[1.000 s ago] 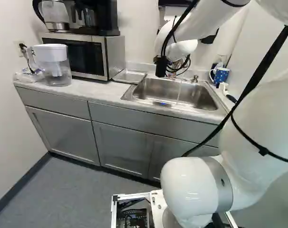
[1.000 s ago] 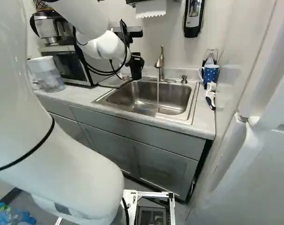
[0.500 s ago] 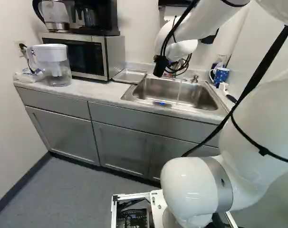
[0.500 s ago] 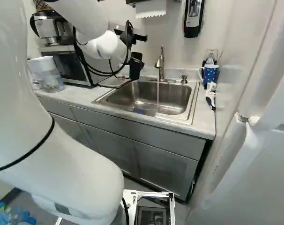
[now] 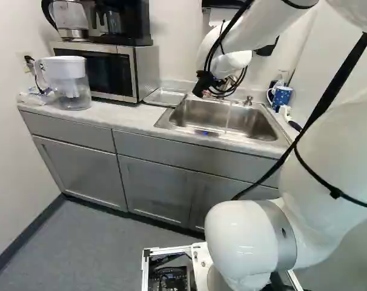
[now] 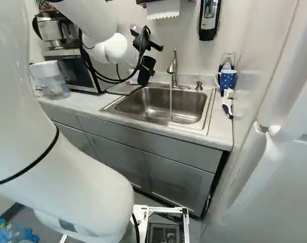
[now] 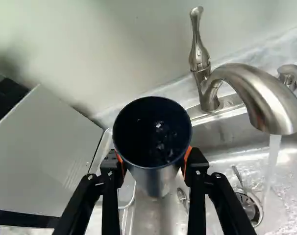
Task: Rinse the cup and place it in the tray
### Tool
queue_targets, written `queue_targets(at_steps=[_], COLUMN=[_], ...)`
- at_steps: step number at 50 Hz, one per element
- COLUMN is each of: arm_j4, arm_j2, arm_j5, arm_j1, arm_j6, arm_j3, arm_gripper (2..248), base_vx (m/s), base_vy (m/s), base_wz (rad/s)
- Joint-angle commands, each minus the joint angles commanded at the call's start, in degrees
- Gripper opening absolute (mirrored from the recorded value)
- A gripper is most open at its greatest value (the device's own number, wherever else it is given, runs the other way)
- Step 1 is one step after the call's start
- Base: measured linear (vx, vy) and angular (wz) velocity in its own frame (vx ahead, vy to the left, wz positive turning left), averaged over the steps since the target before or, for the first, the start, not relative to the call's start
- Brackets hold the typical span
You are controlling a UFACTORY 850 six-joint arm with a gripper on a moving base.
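In the right base view my gripper is left of the faucet, beside the dark cup, which hangs tilted above the sink's left rear edge. The wrist view has the gripper shut on the cup, orange pads against opposite sides; its mouth shows a dark inside with glints. Water runs from the faucet to one side of the cup, not touching it. The metal tray lies on the counter between microwave and sink; in the wrist view the cup partly covers it.
The sink holds a spoon near its drain. Beside the tray stands the microwave, with a water pitcher farther left. A blue patterned mug and a brush are right of the sink.
The cup has tipped over from nearly upright to a slant, its lower end swinging left in the base views as the wrist turned. The base has not moved.
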State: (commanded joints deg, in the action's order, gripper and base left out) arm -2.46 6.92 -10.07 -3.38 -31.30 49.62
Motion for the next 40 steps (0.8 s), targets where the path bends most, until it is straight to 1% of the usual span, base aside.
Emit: queue_targets(at_steps=[40], arm_j4=[0.0], arm_j2=[0.0], arm_j5=[0.0], arm_j1=[0.0], arm_j6=[-24.1], arm_j3=[0.0], arm_gripper=[125], base_vx=[0.0], base_vy=[0.0], base_wz=[0.0])
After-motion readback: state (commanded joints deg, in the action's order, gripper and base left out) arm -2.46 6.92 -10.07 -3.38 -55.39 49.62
